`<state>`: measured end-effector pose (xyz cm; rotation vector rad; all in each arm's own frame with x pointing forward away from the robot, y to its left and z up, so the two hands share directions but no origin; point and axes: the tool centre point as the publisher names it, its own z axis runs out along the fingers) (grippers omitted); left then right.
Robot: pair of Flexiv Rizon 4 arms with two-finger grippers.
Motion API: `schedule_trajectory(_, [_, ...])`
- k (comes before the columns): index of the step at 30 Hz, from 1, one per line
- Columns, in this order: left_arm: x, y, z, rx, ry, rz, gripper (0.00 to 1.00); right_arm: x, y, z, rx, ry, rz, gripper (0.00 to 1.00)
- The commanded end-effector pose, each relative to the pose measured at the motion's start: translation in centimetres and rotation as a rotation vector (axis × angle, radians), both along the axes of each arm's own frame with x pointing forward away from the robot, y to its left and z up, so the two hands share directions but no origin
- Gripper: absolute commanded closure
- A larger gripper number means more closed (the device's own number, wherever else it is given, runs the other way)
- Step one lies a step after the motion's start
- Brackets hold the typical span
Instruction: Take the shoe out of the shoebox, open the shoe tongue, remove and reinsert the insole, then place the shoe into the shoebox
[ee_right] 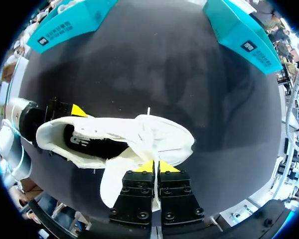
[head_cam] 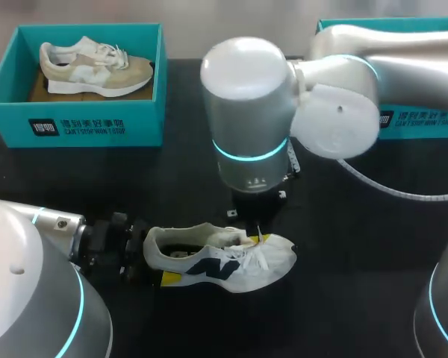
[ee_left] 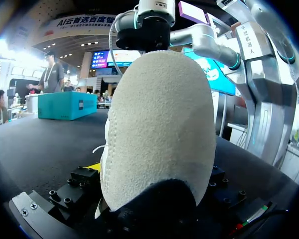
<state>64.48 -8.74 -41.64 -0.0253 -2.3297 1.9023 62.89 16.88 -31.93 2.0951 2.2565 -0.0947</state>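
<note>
A white shoe (head_cam: 231, 261) with a navy side mark lies on its sole on the black table, toe pointing right. My left gripper (head_cam: 164, 255) holds its heel (ee_left: 159, 124) from both sides with the fingers set wide; one yellow fingertip (ee_right: 78, 110) presses the shoe's side. My right arm comes over the middle of the table, and its gripper (ee_right: 153, 167) is shut on the white tongue (ee_right: 120, 175), pulled up out of the shoe (ee_right: 159, 135). In the head view the yellow tips of those fingers show below the right wrist. The dark inside of the shoe (ee_right: 97, 147) shows.
A teal shoebox (head_cam: 75, 127) at the back left holds a beige and white shoe (head_cam: 97, 68). A second teal box (head_cam: 418, 119) stands at the back right, mostly behind my right arm. A white cable (head_cam: 388, 190) trails over the table on the right.
</note>
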Motion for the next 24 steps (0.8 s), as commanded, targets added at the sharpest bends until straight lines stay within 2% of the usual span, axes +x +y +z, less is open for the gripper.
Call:
schedule_trajectory(1, [0.1,-0.1,-0.2,0.001,-0.001,0.002,1.0,-0.7,-1.4,-0.5,0.128,-0.003,0.016,1.0])
schedule_trajectory(11, [0.1,-0.1,-0.2,0.001,-0.001,0.002,1.0,-0.7,-3.1,-1.7,0.216,0.017,-0.038,1.0])
schedule_trajectory(24, [0.1,-0.1,-0.2,0.001,-0.001,0.002,1.0,-0.7,-5.3,-3.7,0.295,-0.014,0.001,1.0])
